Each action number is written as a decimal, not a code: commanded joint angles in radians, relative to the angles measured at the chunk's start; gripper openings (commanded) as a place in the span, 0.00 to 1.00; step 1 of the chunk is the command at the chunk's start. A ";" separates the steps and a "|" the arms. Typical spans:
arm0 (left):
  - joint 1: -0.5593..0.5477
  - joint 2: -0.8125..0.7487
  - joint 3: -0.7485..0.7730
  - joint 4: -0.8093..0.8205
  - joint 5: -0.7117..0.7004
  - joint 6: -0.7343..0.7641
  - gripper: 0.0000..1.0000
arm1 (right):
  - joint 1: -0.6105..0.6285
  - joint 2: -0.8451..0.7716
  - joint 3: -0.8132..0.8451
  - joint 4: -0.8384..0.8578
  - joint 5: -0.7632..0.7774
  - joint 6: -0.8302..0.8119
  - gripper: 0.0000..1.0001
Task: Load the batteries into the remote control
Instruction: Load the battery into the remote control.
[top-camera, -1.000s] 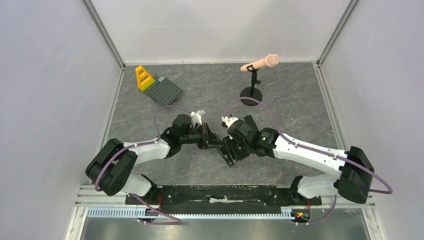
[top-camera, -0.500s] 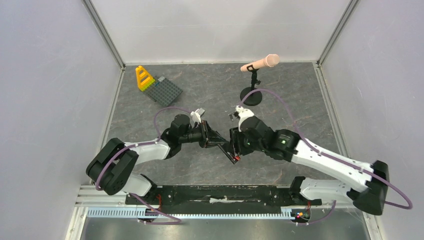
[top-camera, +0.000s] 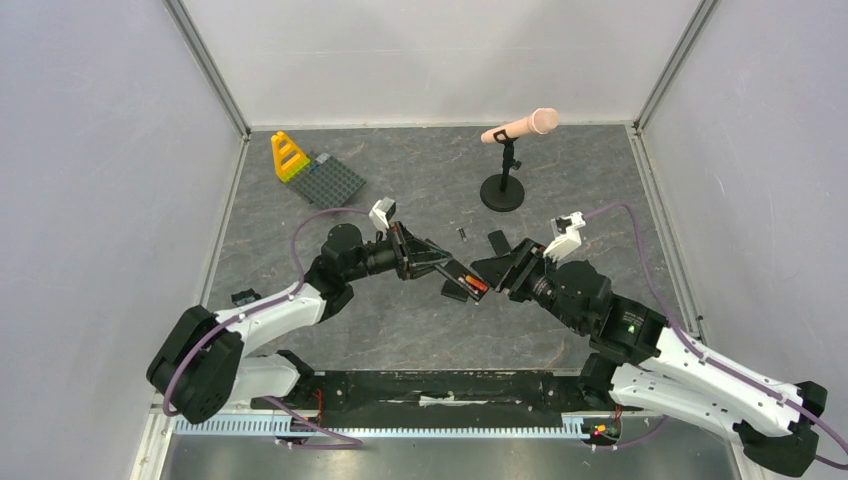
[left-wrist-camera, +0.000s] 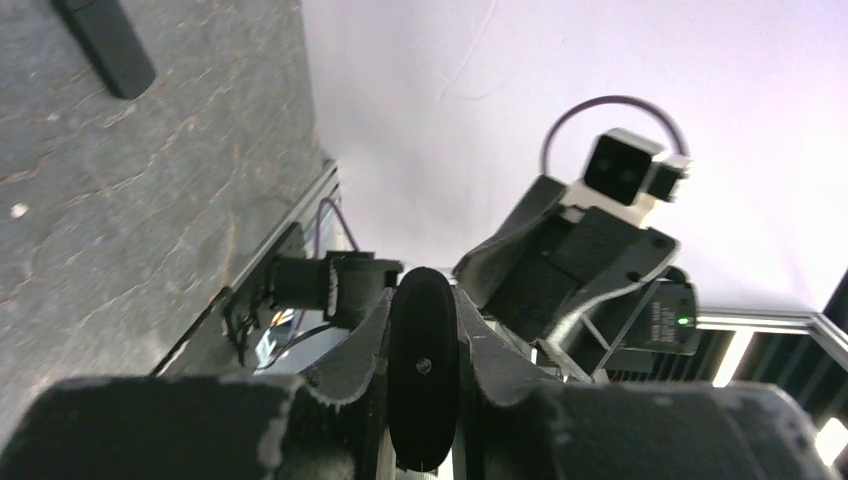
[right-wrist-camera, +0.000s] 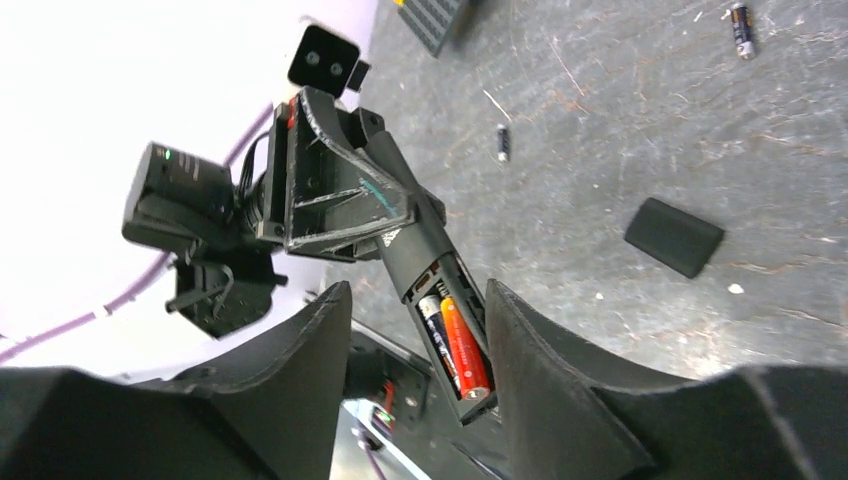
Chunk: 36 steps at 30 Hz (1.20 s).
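My left gripper (top-camera: 425, 262) is shut on the slim black remote control (top-camera: 455, 277) and holds it off the table, tilted toward the right arm. In the left wrist view the remote's rounded end (left-wrist-camera: 422, 380) sits clamped between the fingers. In the right wrist view its battery bay (right-wrist-camera: 452, 335) is open, with a dark battery (right-wrist-camera: 436, 330) and a red-orange battery (right-wrist-camera: 466, 347) lying side by side in it. My right gripper (right-wrist-camera: 418, 300) is open and empty, its fingers either side of that end without gripping it. The removed cover (right-wrist-camera: 673, 236) lies on the table.
Two loose batteries (right-wrist-camera: 503, 142) (right-wrist-camera: 740, 17) lie on the table beyond the remote. A pink, flashlight-shaped tube on a stand (top-camera: 502, 190) is at the back. A grey brick plate (top-camera: 330, 180) with a yellow piece (top-camera: 289, 157) is back left. A small black item (top-camera: 243, 297) lies far left.
The right gripper has risen and turned, staying by the remote's end. The left gripper has carried the remote up.
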 joint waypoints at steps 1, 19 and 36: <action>0.000 -0.066 0.072 0.061 -0.064 -0.099 0.02 | 0.002 -0.034 -0.035 0.181 0.089 0.141 0.52; -0.001 -0.127 0.053 0.119 -0.179 -0.253 0.02 | 0.002 -0.045 0.018 0.284 0.115 0.121 0.61; 0.000 -0.192 0.052 0.041 -0.225 -0.307 0.02 | 0.002 -0.042 0.005 0.284 0.074 0.098 0.47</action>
